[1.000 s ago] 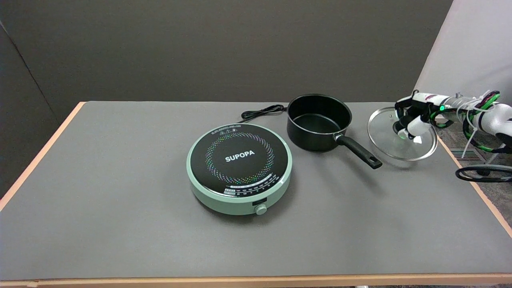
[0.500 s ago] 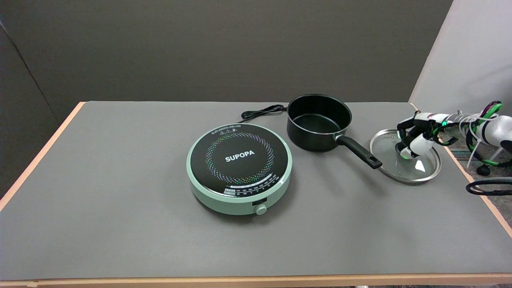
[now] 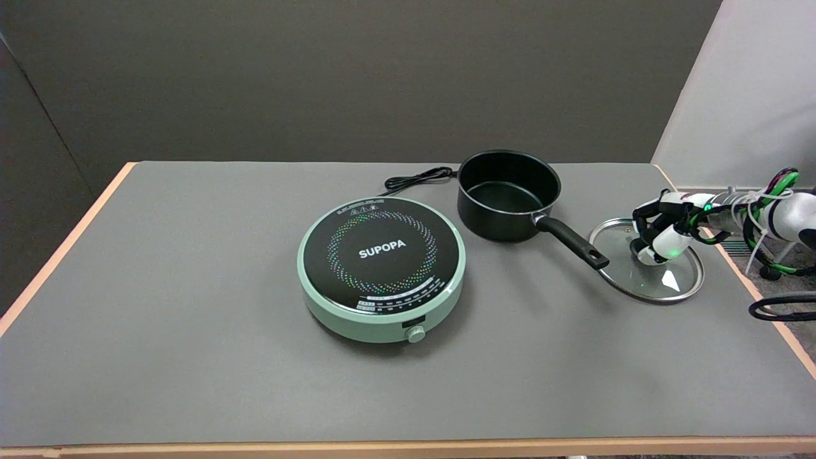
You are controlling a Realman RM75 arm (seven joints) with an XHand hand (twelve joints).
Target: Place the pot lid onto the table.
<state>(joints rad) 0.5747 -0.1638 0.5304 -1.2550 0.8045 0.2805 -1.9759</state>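
Observation:
The glass pot lid [image 3: 650, 277] with a metal rim lies flat, or very nearly flat, on the grey table [image 3: 191, 287] at the right, just past the end of the pot's handle. My right hand [image 3: 660, 226] reaches in from the right edge and grips the lid's black knob at its middle, fingers curled round it. The black pot [image 3: 508, 193] stands uncovered at the back right, its handle pointing toward the lid.
A round green induction cooker [image 3: 381, 266] marked SUPOPA sits mid-table, its black cord [image 3: 417, 178] coiled behind it. The table's right edge [image 3: 752, 290] runs close to the lid. Black cables hang beyond that edge.
My hand has carried the lid downward and slightly toward the near side; it was tilted in the air a second ago and now lies low on the table.

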